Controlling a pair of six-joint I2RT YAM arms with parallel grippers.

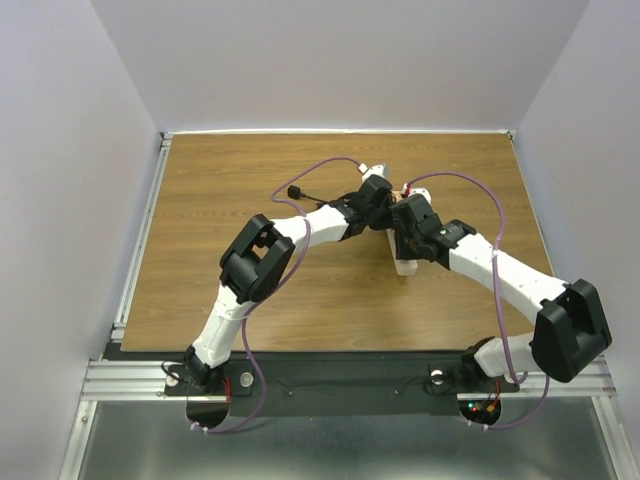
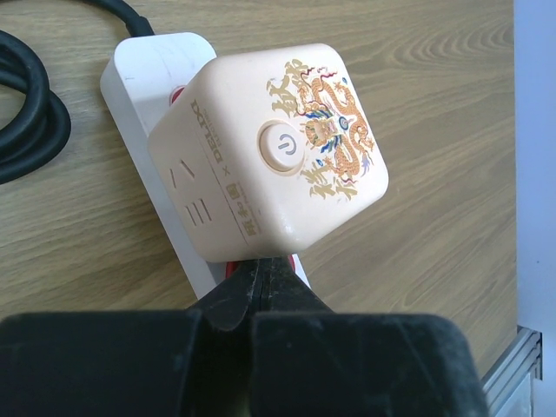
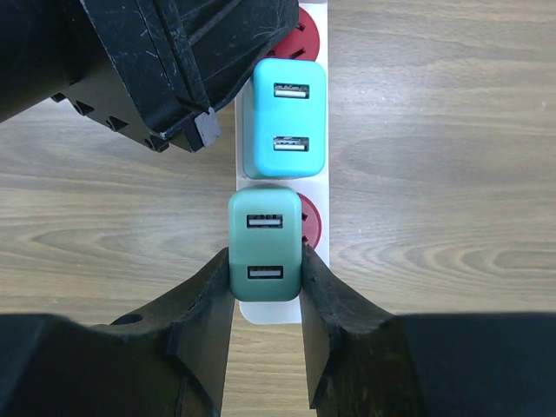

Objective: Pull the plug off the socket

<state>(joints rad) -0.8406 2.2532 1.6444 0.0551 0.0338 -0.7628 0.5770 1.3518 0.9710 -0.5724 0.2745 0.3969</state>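
Right tool [image 3: 266,271] clamps the dark green two-port USB plug [image 3: 265,243] by its sides. The plug is out of the end outlet of the long white power strip [image 2: 152,71] on the wooden tabletop [image 3: 434,174]. Left tool [image 2: 256,280] is pinched shut, tips at the strip beside the cream cube adapter [image 2: 269,148], likely bracing. Grip made; pull done.

Dark green plug [image 3: 265,246] out of the socket [image 3: 271,311]
The socket was a long white strip with round red holes, lying flat on the wood up the middle of the frame. The dark green plug was held upright near its bottom end, two small slots on top.
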